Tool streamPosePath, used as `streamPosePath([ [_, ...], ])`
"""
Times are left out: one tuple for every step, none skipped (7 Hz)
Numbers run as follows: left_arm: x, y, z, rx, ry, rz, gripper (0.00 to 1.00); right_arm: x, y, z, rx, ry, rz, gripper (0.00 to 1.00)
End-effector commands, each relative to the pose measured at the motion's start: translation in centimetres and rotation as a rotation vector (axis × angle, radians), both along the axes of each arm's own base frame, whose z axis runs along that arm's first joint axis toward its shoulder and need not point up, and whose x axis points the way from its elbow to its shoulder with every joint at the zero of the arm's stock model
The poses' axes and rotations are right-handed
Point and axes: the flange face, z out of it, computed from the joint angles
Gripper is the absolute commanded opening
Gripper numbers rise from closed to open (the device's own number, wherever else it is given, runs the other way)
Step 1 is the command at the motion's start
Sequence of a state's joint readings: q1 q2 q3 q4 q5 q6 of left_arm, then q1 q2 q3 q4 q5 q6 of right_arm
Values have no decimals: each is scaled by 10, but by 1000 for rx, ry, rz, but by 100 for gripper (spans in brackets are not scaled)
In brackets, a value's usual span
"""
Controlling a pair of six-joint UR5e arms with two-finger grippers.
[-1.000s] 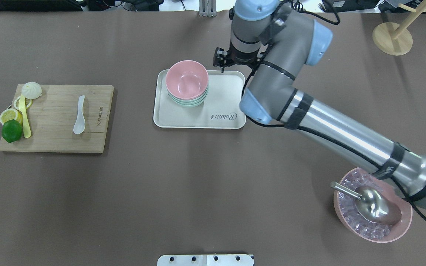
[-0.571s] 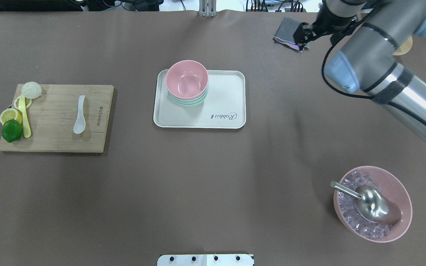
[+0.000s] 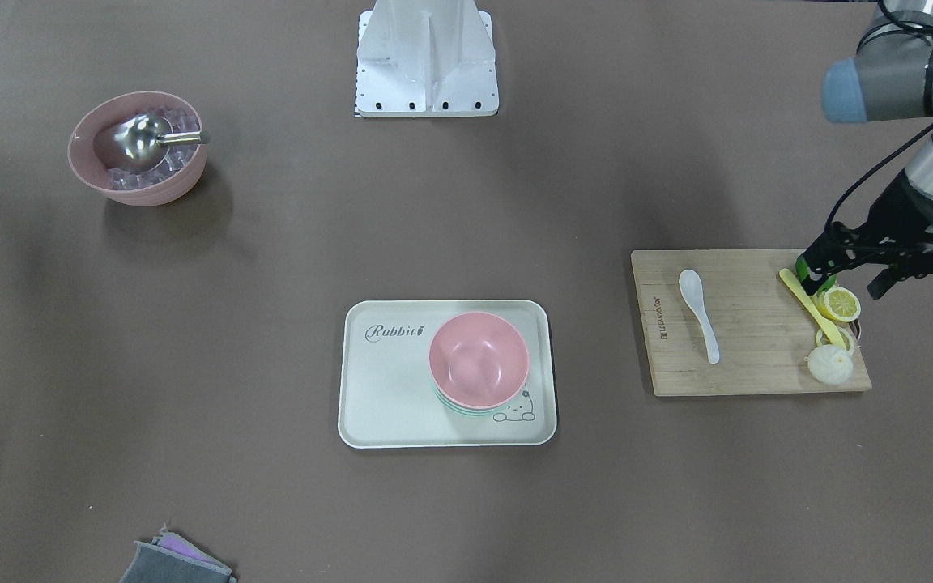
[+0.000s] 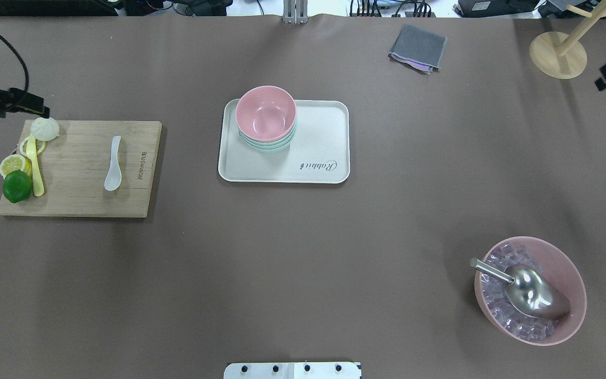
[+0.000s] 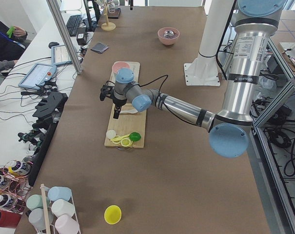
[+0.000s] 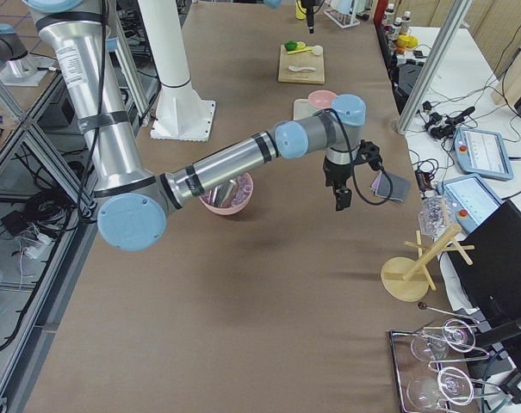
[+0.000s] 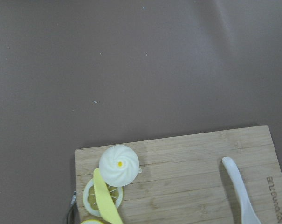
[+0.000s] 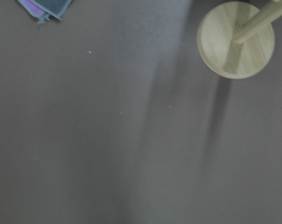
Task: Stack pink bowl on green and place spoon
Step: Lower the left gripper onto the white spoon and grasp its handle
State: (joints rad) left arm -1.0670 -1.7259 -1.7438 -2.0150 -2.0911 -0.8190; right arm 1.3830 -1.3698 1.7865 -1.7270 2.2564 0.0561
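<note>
Now — pink bowl (image 4: pixel 266 113) atop green (image 4: pixel 268 146)

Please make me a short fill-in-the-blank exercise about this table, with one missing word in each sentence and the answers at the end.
1. The plain matte pink round bowl sits on nested round bowls of pale mint-____ colour.
2. The small glossy white soup spoon lies on the wooden cutting board, which also holds a long ____ utensil.
3. The steel scoop rests in a second ____ bowl of clear cubes.
4. The gripper beside that board belongs to the robot's ____ arm.
Missing words: green; yellow; pink; left.
</note>
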Motion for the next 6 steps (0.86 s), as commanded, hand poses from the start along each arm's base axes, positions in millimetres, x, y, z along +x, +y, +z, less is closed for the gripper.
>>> streamPosePath([
  [83,-4,-10,-42,-32,-57,98,87,78,97,-42,29,-26,100],
  [97,-9,-8,-64,-32,-72,98,103,97,116,-74,24,-9,100],
  [123,0,-5,-57,-56,-84,98,109,102,120,-86,22,4,100],
  [138,3,3,-71,-71,-98,91,109,103,123,-89,25,3,100],
  [151,8,5,-96,-67,-99,84,109,114,137,-115,22,2,100],
  [154,10,6,-90,-73,-100,73,110,123,142,-128,24,4,100],
])
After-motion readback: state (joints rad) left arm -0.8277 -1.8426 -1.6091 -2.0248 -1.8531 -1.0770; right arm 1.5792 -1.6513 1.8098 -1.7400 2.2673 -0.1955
